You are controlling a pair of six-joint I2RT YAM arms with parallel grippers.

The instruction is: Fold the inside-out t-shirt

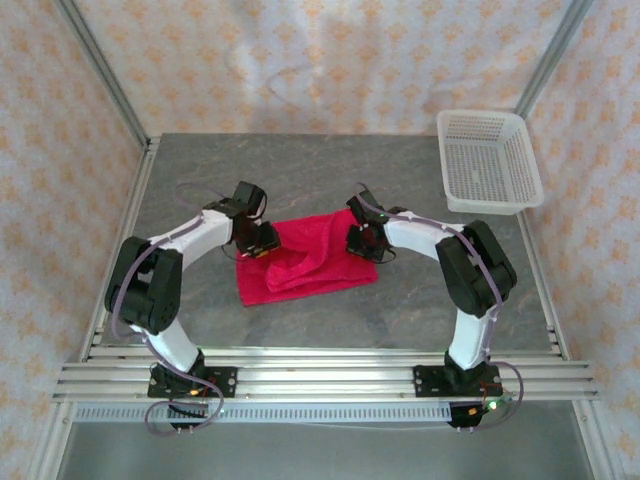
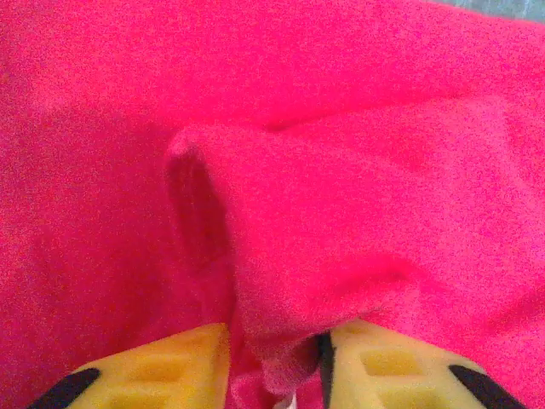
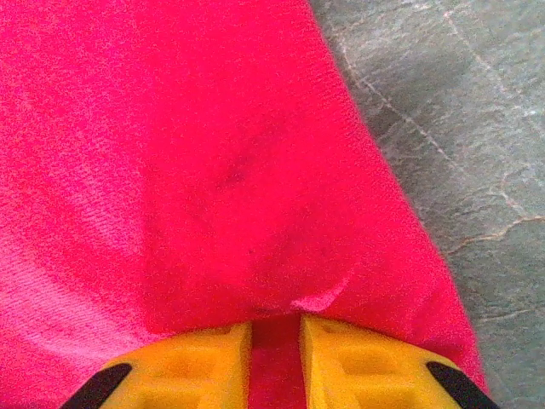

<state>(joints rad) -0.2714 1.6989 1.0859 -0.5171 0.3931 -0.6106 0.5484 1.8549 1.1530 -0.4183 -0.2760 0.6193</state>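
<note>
The red t-shirt lies bunched in the middle of the counter. The left end effector is closing on a fold on its left side. The right end effector rests part open on its right side.

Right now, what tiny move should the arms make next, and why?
Probably close the left gripper on the fold. The left gripper straddles a ridge of shirt, the right gripper sits part open at the opposite edge, and the shirt lies on the table; it likely must be gripped before folding over.
</note>
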